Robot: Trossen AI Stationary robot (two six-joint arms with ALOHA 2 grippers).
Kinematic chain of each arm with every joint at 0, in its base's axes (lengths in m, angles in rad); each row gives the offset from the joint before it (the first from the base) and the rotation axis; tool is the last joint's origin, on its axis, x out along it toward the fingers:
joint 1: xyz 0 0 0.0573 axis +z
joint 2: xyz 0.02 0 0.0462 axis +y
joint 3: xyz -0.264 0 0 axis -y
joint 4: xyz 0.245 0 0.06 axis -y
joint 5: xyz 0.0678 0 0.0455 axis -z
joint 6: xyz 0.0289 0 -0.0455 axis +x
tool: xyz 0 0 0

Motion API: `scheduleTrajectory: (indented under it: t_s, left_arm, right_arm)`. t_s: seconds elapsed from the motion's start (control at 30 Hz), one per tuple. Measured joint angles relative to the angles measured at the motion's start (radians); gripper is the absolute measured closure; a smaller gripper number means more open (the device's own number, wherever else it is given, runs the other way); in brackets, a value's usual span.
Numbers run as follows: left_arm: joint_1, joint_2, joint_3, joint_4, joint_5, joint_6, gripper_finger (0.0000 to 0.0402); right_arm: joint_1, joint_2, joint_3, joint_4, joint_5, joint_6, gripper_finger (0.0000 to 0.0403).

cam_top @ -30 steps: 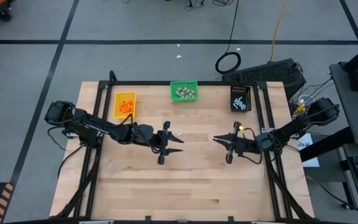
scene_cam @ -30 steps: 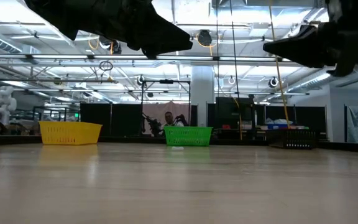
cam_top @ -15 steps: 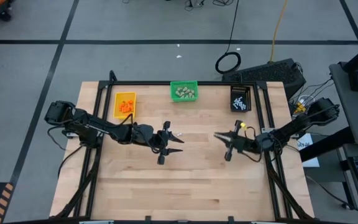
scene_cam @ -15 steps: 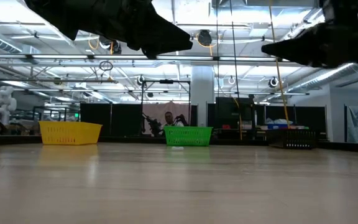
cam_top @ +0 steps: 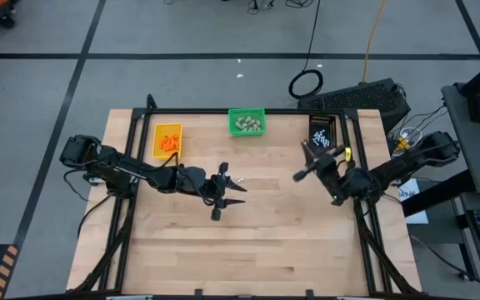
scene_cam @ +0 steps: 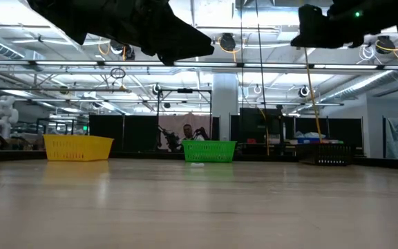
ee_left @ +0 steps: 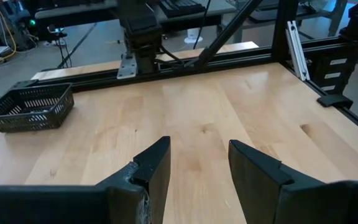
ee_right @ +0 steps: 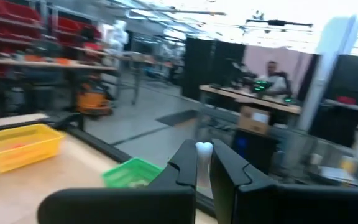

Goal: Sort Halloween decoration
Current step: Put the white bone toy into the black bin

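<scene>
Above the desk's (cam_top: 248, 242) middle, the left pincer (ee_left: 197, 165) hovers wide and empty. Nearer the black bin (cam_top: 322, 132), the right pincer (ee_right: 202, 163) pinches a thin white stick (ee_right: 203, 152), probably light and brittle, best held mid-length. Orange bits (cam_top: 168, 142) and beige lumps (cam_top: 247, 125) fill the far bins. No writing is legible.

Yellow bin (cam_top: 167, 139), green bin (cam_top: 247, 122) and black bin (cam_top: 322, 132) line the bench (cam_top: 248, 242) far edge; a person (scene_cam: 188, 131) sits beyond.
</scene>
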Motion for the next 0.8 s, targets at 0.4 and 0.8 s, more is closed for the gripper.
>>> scheduleTrajectory:
  t_s: [0.4,0.8]
  left_arm:
    - [-0.006,0.000,0.000,-0.003,0.000,0.001,0.0240]
    - [-0.006,0.000,0.000,0.009,0.001,0.004,0.0240]
  right_arm:
    - [-0.072,-0.152,0.097,-0.249,0.224,-0.033,0.0399]
    - [-0.341,-0.153,0.129,-0.674,-0.400,0.631,0.0399]
